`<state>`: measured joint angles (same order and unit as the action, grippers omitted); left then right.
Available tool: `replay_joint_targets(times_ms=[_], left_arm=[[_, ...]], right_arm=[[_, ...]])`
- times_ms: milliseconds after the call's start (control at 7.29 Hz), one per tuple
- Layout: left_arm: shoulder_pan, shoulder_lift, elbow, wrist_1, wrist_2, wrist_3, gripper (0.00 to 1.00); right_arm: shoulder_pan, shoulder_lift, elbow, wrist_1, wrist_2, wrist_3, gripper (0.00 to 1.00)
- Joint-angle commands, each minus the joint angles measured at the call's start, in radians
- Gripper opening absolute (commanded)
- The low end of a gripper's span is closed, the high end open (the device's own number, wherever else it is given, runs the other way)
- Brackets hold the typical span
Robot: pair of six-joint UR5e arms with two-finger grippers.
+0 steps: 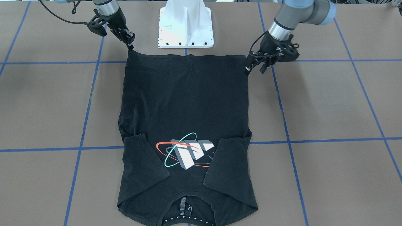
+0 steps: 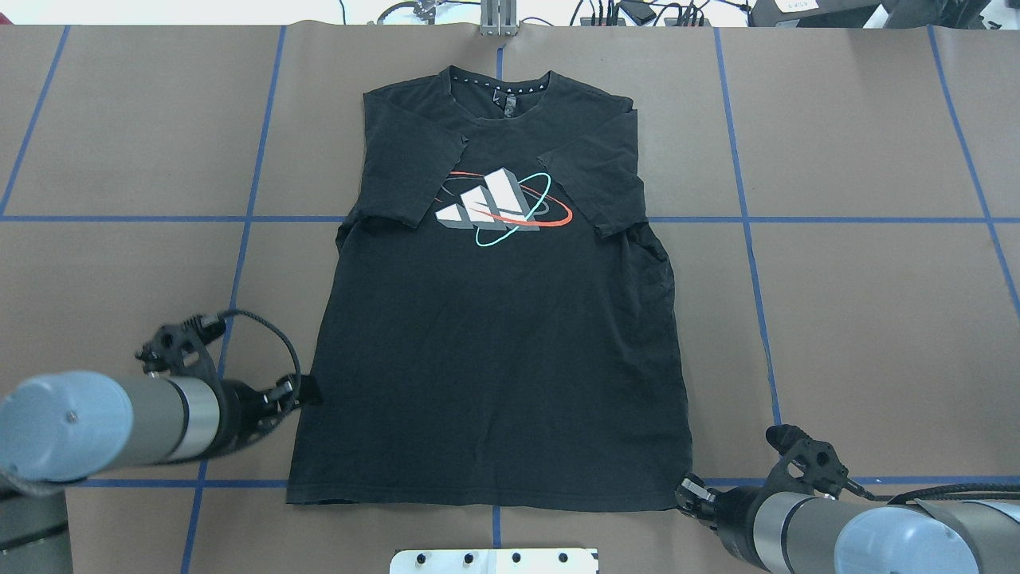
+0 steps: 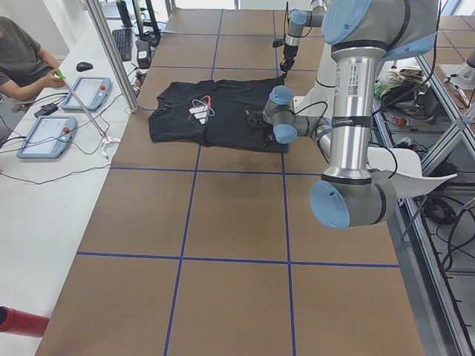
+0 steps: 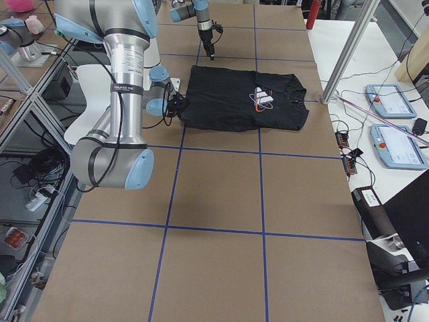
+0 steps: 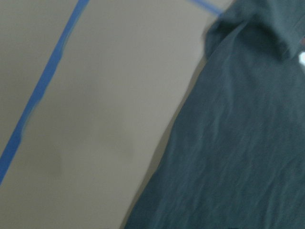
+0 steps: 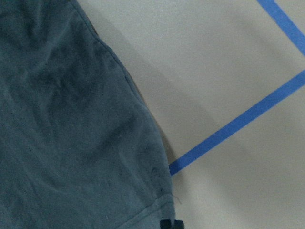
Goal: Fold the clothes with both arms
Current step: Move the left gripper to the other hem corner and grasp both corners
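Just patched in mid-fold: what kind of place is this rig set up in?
Most likely a robotics lab or test cell, not a home or laundry: the table is marked with a blue tape grid, teach pendants lie on a side bench, and an operator sits alongside.

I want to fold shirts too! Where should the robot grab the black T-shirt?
Grab the T-shirt by its two bottom hem corners, each from its own outer side. It lies flat with the sleeves folded in and the collar far away, so the hem edges are free to pinch and lift toward the collar.
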<state>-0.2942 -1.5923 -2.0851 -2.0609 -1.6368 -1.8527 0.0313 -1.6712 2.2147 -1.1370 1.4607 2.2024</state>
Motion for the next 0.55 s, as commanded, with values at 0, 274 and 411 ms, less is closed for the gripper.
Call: replay_joint_targets(times_ms=[0,274,411], left_arm=[[0.122,0.020,-0.007,0.013,0.060,-0.138,0.72],[0.150,0.072,-0.006,0.010,0.086,-0.161,0.72],[0.173,0.064,-0.001,0.010,0.087,-0.181,0.72]], right_arm=[[0.001,-0.007,0.003,-0.001,0.000,0.000,0.00],[-0.001,-0.010,0.002,-0.001,0.000,-0.001,0.00],[-0.001,-0.010,0.002,-0.001,0.000,-0.001,0.00]])
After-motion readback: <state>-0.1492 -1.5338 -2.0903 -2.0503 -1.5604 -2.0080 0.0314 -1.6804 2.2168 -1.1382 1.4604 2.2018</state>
